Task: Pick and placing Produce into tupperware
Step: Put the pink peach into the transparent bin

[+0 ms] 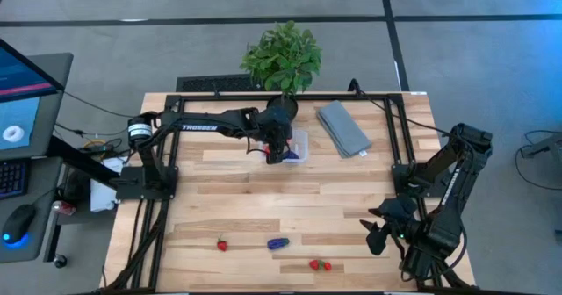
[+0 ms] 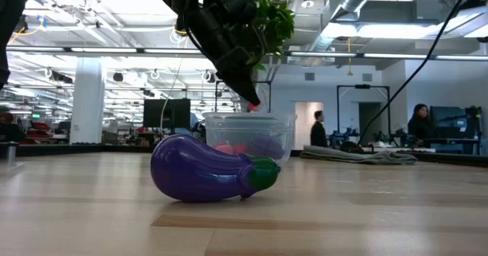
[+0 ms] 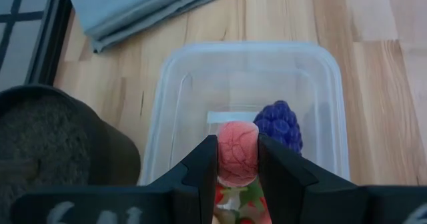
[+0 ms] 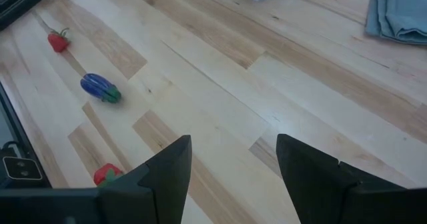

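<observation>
My left gripper [image 3: 238,159] hovers over the clear tupperware [image 3: 200,71], shut on a pinkish-red round fruit [image 3: 238,139]. In the high view it [image 1: 279,151] is at the tub's [image 1: 300,144] left side. A purple grape bunch [image 3: 279,124] and red pieces [image 3: 235,204] lie inside the tub. On the near part of the table rest a strawberry [image 1: 222,244], a purple eggplant [image 1: 277,242] and two red strawberries [image 1: 320,264]. My right gripper [image 1: 379,233] waits open by the near right corner. My left gripper pinches the pinkish-red round fruit [image 3: 238,147] between its two fingers [image 3: 207,163], one on each side of it. The fingers come from above, slanting down over the tub [image 2: 248,138]. The fruit [image 2: 254,104] is lifted clear, just above the tub's rim.
A black plant pot [image 3: 53,137] with its leafy plant [image 1: 283,58] stands right beside the tub on its far side. A folded grey cloth [image 1: 342,128] lies to the tub's right. The eggplant [image 2: 210,168] lies on its side toward the near edge. Bare wood spreads across the middle.
</observation>
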